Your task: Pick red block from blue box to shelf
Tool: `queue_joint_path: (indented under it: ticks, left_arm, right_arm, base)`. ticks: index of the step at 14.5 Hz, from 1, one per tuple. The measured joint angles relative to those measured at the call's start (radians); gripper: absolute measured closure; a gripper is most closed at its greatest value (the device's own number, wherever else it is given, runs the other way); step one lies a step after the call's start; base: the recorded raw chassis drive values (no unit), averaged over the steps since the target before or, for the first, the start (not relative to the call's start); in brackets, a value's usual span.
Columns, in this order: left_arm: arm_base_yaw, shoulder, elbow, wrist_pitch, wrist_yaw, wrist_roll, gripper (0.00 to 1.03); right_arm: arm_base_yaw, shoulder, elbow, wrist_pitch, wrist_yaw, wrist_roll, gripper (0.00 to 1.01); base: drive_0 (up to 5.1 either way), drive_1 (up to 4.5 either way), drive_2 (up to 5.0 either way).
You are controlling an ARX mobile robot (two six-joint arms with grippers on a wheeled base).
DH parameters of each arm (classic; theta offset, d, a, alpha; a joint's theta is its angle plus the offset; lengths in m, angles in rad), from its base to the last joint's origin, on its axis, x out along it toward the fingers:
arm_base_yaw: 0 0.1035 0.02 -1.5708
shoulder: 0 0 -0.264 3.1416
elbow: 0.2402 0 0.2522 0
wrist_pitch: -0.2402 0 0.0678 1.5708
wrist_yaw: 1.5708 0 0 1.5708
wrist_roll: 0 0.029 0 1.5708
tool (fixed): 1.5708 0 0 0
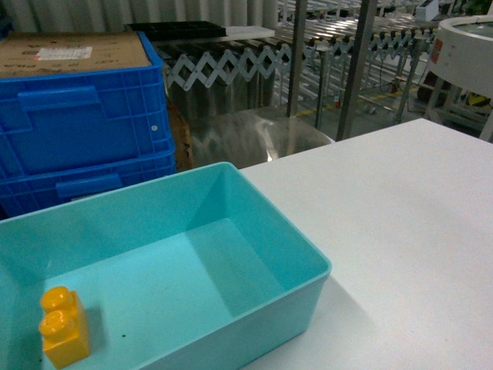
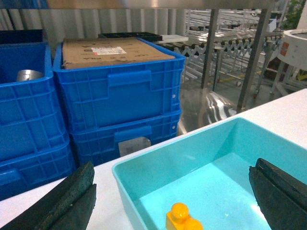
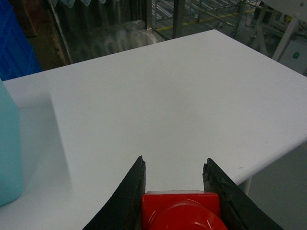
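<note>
The red block point(image 3: 181, 211) shows only in the right wrist view, where my right gripper point(image 3: 173, 162) is shut on it, its stud facing the camera, above the white table point(image 3: 158, 96). The blue box point(image 1: 254, 231) stands on the table's left side, and one corner of it point(image 3: 7, 148) lies left of the right gripper. My left gripper point(image 2: 173, 179) hangs open over the box point(image 2: 192, 153), its fingers point(image 2: 72, 194) wide apart. The shelf point(image 1: 358, 69) rises behind the table. Neither gripper appears in the head view.
An orange-yellow two-stud brick point(image 1: 63, 327) stands in the box's near left corner. Stacked dark blue crates point(image 1: 85, 123) with cardboard point(image 1: 69, 50) on top stand behind the box. The table's right edge point(image 3: 268, 158) drops off close to the right gripper.
</note>
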Motion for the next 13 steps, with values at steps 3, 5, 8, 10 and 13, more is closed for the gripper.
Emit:
queue_joint_path:
  ticks: [3, 5, 8, 10, 13]
  left_arm:
    - [0.000, 0.000, 0.000, 0.000, 0.000, 0.000, 0.05]
    - [0.000, 0.000, 0.000, 0.000, 0.000, 0.000, 0.05]
    - [0.000, 0.000, 0.000, 0.000, 0.000, 0.000, 0.05]
    - [0.000, 0.000, 0.000, 0.000, 0.000, 0.000, 0.05]
    - [0.000, 0.000, 0.000, 0.000, 0.000, 0.000, 0.05]
  right_arm:
    - [0.000, 0.000, 0.000, 0.000, 0.000, 0.000, 0.72]
    - [0.000, 0.000, 0.000, 0.000, 0.000, 0.000, 0.72]
    - [0.000, 0.000, 0.000, 0.000, 0.000, 0.000, 0.72]
    - [0.000, 0.000, 0.000, 0.000, 0.000, 0.000, 0.72]
    - [0.000, 0.000, 0.000, 0.000, 0.000, 0.000, 0.72]
  base:
    - [0.0, 0.00, 0.0]
    - [0.0, 0.00, 0.0]
    - [0.0, 0.00, 0.0]
    - [0.0, 0.00, 0.0]
    - [0.0, 0.00, 0.0]
